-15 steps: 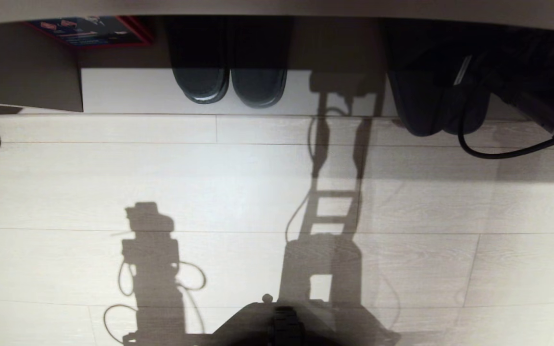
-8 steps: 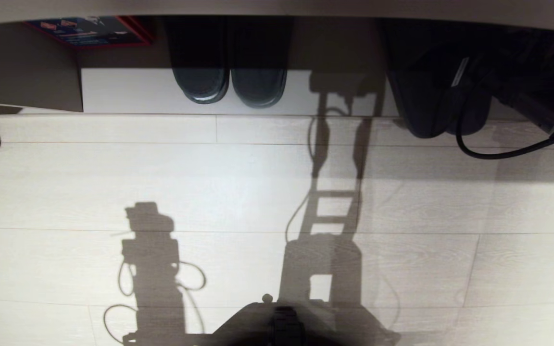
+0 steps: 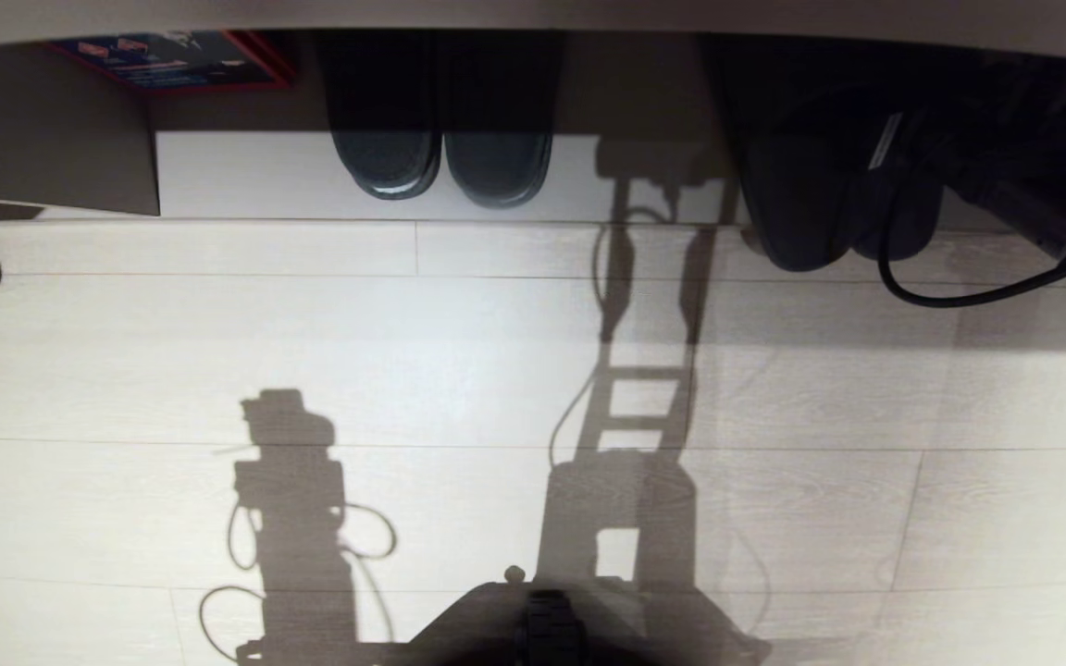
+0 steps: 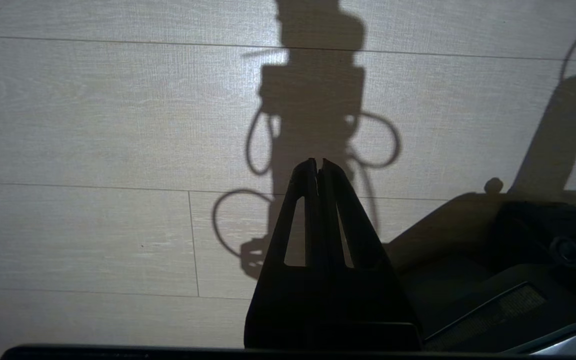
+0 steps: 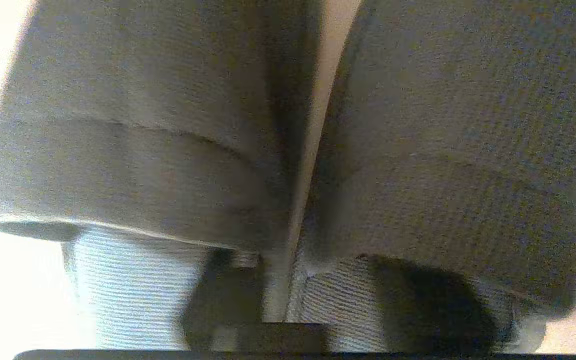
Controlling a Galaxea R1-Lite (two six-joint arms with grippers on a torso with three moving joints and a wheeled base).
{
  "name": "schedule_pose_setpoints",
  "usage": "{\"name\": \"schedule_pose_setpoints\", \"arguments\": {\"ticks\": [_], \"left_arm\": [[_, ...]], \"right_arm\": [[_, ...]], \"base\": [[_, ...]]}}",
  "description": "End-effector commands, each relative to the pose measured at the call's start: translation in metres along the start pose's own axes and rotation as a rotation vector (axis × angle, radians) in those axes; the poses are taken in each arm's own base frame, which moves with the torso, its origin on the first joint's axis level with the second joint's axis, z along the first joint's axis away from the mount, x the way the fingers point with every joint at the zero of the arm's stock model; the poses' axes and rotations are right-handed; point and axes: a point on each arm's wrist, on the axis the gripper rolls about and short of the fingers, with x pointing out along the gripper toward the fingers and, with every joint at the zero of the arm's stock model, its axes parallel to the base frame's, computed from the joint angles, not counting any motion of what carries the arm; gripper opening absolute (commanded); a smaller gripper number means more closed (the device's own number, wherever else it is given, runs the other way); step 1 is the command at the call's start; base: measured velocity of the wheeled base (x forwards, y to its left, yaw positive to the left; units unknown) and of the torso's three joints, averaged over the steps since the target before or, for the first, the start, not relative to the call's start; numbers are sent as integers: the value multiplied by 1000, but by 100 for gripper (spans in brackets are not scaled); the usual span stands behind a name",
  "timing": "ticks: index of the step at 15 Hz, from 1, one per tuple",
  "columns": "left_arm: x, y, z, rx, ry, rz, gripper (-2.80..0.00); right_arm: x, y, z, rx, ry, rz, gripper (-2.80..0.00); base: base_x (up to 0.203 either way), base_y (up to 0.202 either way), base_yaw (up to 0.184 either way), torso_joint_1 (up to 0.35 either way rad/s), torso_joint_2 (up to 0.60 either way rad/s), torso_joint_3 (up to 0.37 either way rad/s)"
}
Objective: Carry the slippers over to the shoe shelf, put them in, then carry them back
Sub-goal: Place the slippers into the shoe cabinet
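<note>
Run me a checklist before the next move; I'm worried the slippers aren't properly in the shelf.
1. Slippers side by side: ok, a narrow gap shows between them in the right wrist view.
2. Fully inside the shoe shelf: not ok, their near ends show past its front edge.
3. Clear of the other dark pair: ok, a wide gap lies between.
4. Black cable clear of the slippers: not ok, it loops just in front of them.
5. Right arm hold on the slippers: none, its claw is opening.
6. Left claw parked over the floor, shut: ok.
</note>
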Motion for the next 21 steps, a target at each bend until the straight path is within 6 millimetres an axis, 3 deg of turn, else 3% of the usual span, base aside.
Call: {"name": "schedule_pose_setpoints", "arguments": {"ticks": [1,7,14,21], "left_arm": [[0,0,0,-1,-1,1,-280],[0,0,0,1,-2,1,-280],[0,0,0,1,-2,1,-280],[0,0,0,1,-2,1,-280]], "right_arm": [[-1,0,2,-3,-9,-3,0],[-3,0,-1,-2,5,-5,0],[-24,1,4,0,19,-2,0],[-48,7,-13,3,105,18,0]], "base": [[0,0,0,0,0,0],[0,0,0,0,0,0],[0,0,0,0,0,0],[0,0,0,0,0,0]]}}
